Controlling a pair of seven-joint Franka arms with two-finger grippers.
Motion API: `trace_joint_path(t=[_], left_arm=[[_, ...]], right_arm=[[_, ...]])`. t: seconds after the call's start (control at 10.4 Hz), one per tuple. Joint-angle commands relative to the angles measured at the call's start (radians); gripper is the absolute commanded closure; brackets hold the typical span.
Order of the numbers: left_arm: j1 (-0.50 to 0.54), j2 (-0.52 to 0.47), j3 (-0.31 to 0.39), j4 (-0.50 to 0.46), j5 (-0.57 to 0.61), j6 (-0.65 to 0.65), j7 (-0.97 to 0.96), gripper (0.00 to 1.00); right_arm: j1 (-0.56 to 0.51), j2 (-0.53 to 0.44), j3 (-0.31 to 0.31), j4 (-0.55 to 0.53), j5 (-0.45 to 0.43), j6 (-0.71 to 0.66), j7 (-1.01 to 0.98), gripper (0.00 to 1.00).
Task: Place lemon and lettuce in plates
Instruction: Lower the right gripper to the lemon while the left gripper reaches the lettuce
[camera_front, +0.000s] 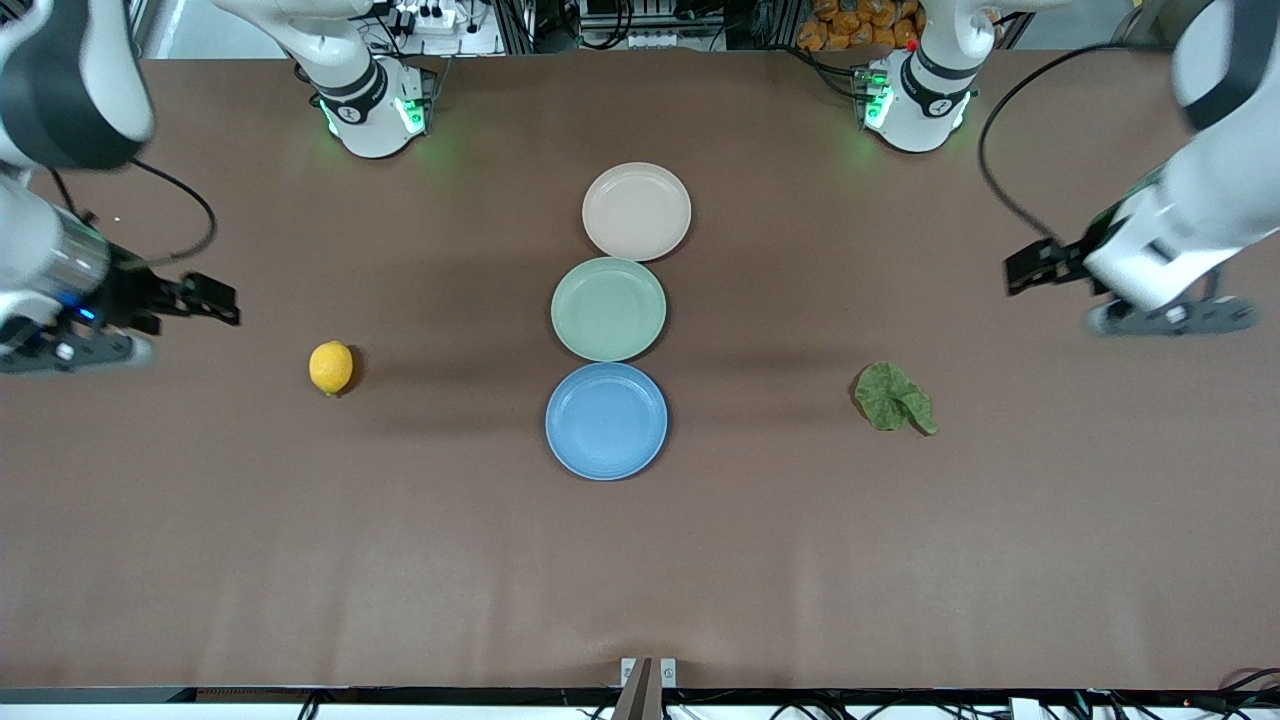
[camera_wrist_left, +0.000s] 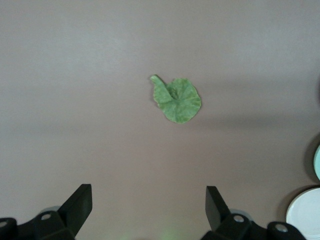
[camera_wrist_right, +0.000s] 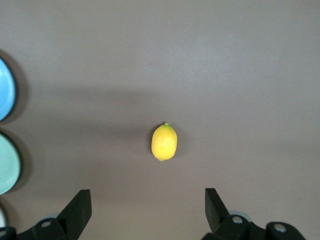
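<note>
The lemon (camera_front: 331, 367) lies on the brown table toward the right arm's end; it also shows in the right wrist view (camera_wrist_right: 164, 142). The lettuce (camera_front: 893, 398) lies toward the left arm's end, and shows in the left wrist view (camera_wrist_left: 176, 98). The blue plate (camera_front: 606, 420) and the pink-beige plate (camera_front: 637, 211) lie empty in the table's middle. My right gripper (camera_front: 215, 298) is open and empty, up over the table's end, apart from the lemon. My left gripper (camera_front: 1030, 268) is open and empty, up over its end, apart from the lettuce.
A mint green plate (camera_front: 608, 308) lies between the blue and pink-beige plates, touching both in a row. The arms' bases (camera_front: 375, 110) stand along the table's edge farthest from the front camera. A cable (camera_front: 1000, 130) loops over the table at the left arm's end.
</note>
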Motion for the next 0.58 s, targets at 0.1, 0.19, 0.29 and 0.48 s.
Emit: trace_joint_path(t=[0.1, 0.19, 0.29, 0.48], left_arm=[[-0.007, 0.04, -0.033, -0.197, 0.019, 0.244, 0.015, 0.0], [-0.007, 0.048, -0.033, -0.263, 0.019, 0.333, 0.015, 0.0], [-0.012, 0.074, -0.033, -0.314, 0.019, 0.413, 0.015, 0.0], [-0.027, 0.13, -0.032, -0.385, 0.019, 0.527, 0.012, 0.0]], right_arm=[[-0.03, 0.045, 0.006, -0.227, 0.016, 0.262, 0.011, 0.0], [-0.03, 0.066, 0.004, -0.271, 0.014, 0.324, 0.011, 0.0], [-0.033, 0.095, -0.01, -0.326, 0.016, 0.387, 0.013, 0.0], [-0.03, 0.135, -0.014, -0.429, 0.016, 0.537, 0.013, 0.0]])
